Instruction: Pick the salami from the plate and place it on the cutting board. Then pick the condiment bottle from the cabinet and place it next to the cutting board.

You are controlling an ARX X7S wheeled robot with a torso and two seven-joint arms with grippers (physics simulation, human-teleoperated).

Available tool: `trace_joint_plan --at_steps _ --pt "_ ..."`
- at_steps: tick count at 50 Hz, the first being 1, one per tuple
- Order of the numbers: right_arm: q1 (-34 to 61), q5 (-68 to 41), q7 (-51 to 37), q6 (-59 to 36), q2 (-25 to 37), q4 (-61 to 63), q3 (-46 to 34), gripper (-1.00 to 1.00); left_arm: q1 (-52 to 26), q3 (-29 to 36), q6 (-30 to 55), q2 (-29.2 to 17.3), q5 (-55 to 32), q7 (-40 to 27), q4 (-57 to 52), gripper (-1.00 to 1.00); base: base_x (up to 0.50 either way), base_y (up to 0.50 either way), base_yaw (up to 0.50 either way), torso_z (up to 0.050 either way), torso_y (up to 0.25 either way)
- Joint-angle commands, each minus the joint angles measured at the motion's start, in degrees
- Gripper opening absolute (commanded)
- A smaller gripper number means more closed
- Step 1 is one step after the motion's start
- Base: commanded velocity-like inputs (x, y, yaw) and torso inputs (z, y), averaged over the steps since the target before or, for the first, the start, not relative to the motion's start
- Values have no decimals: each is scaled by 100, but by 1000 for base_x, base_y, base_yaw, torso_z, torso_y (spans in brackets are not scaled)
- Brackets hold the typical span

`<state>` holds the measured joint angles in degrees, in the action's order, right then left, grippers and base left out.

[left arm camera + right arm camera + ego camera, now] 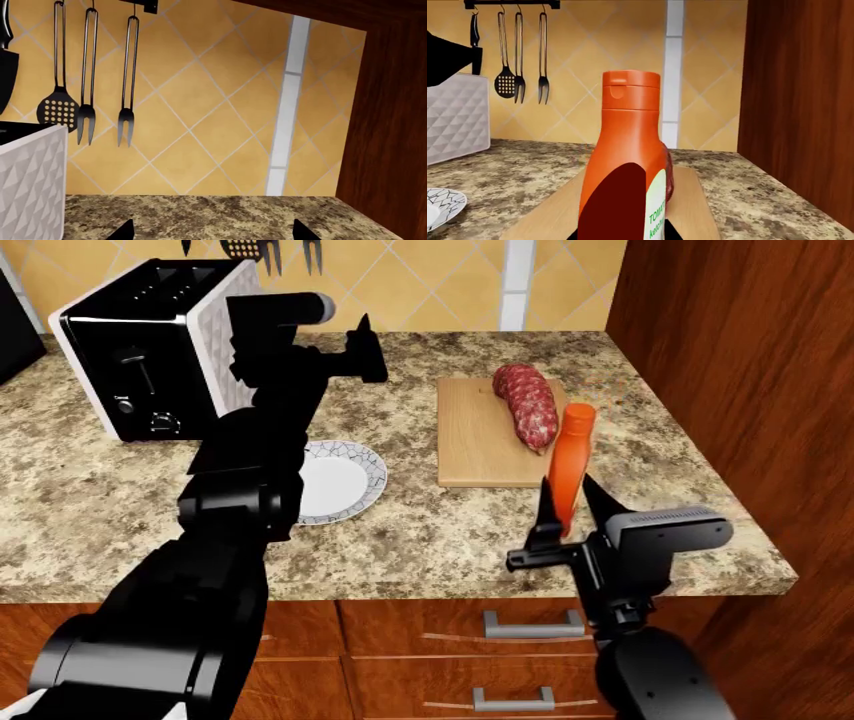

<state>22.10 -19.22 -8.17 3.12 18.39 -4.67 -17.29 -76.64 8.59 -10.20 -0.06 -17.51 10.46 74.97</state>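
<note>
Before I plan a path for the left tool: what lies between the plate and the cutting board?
Only bare granite countertop separates the plate from the cutting board, as the head view shows.

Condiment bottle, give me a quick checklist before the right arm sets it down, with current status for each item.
1. Salami on the cutting board: ok.
2. Plate empty: ok.
3. Condiment bottle upright in the right gripper: ok.
4. Bottle beside the board, not over it: ok; the right wrist view shows board behind it.
5. Left gripper clear of the board: ok.
6. Bottle base touching anything: cannot tell.
</note>
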Motion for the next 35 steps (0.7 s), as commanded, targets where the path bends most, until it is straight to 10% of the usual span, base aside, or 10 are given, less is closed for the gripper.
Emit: trace_joint_plan --at_steps 1,21,22,35 --pt "72 157 66 238 -125 -434 -36 -100 6 14 -16 0 6 7 0 100 0 0 0 0 0" --pt "141 176 198 792 -339 -1350 -52 -100 13 9 -33 0 4 42 0 100 0 0 0 0 0" --pt "127 173 201 812 -336 -1338 -51 100 13 7 -34 0 6 42 0 100 0 0 0 0 0" --pt "78 108 222 857 -319 -1264 -61 100 14 -3 -53 0 24 48 0 100 0 0 0 0 0"
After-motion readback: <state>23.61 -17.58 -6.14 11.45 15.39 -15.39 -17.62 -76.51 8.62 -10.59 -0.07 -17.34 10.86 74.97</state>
